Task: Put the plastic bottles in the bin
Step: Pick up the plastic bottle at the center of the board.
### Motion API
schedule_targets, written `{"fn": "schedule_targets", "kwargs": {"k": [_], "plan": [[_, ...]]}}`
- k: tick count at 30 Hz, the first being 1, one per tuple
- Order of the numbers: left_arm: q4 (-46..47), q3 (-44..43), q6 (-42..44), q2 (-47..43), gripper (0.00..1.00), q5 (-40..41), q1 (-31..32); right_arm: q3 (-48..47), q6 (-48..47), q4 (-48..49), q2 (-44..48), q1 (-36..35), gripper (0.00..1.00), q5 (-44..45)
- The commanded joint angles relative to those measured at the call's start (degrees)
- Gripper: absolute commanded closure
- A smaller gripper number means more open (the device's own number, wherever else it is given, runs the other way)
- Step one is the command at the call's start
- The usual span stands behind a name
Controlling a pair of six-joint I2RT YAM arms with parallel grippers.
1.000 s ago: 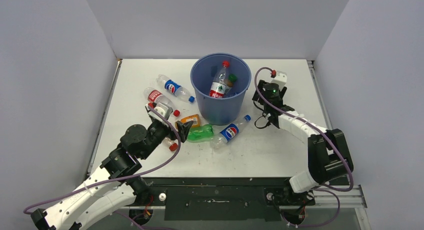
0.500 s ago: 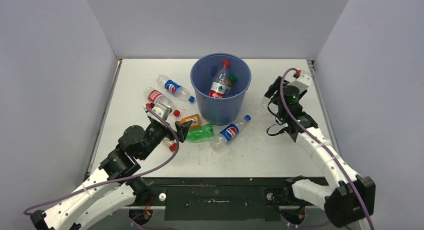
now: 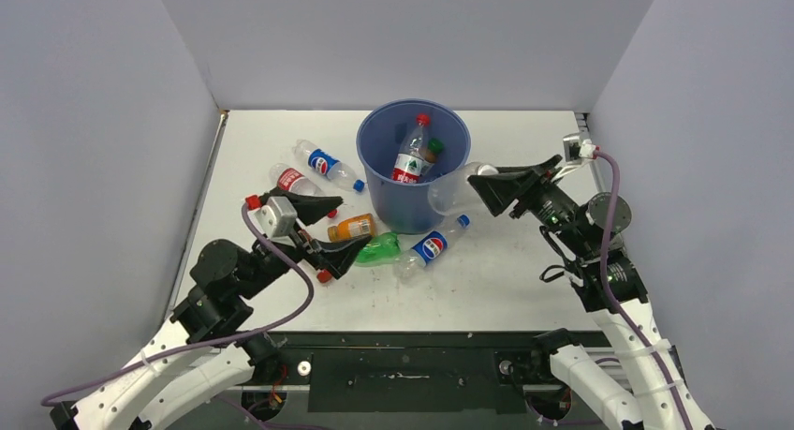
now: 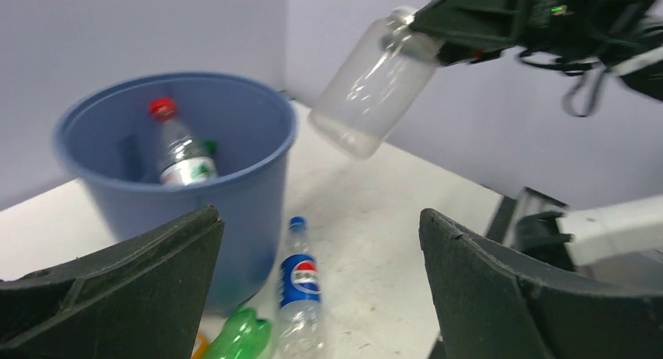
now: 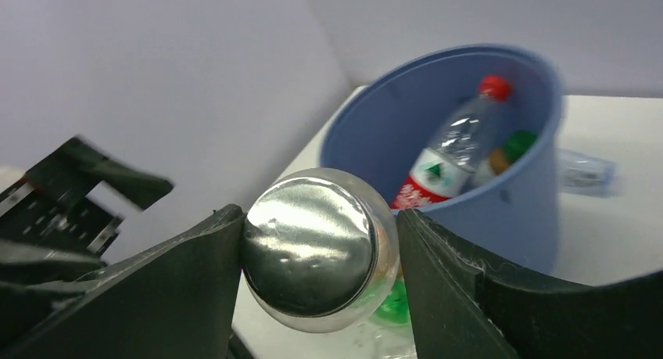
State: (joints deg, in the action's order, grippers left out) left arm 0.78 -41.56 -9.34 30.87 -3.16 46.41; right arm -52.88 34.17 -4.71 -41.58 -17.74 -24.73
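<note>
Now my right pincer (image 3: 485,192) grips the plain clear bottle (image 3: 449,190) by its neck. Its base points left at the bin (image 3: 398,210), just beside, mid-bench toward the far edge. My left pincer (image 3: 332,229) gapes wide, farther off.

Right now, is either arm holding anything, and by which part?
The right gripper holds a clear bottle by its neck end, between the fingers. The left gripper is open and empty.

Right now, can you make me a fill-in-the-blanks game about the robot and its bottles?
The bin is coloured ____. The right end effector grips a clear bottle; the left end effector holds ____. The tall bottle leaning inside the bin has a ____ cap. Missing words: blue, nothing, red.
</note>
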Motion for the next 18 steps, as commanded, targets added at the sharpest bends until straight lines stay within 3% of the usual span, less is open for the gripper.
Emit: {"fn": "schedule_targets", "kwargs": {"k": [1,9,18], "plan": [[6.14,-8.97,-4.52,5.97,0.04,-19.86,0.23,1.36,10.72,12.61,1.09,-0.93,0.95,-20.8],[-2.3,-23.38,-5.8,20.97,0.04,-34.17,0.38,1.63,18.49,21.63,-0.16,-3.1,0.95,-27.77],[-18.68,-36.47,3.66,34.36,0.04,-24.99,6.24,-1.22,14.26,15.59,-2.01,-6.32,0.95,-26.12]]}}
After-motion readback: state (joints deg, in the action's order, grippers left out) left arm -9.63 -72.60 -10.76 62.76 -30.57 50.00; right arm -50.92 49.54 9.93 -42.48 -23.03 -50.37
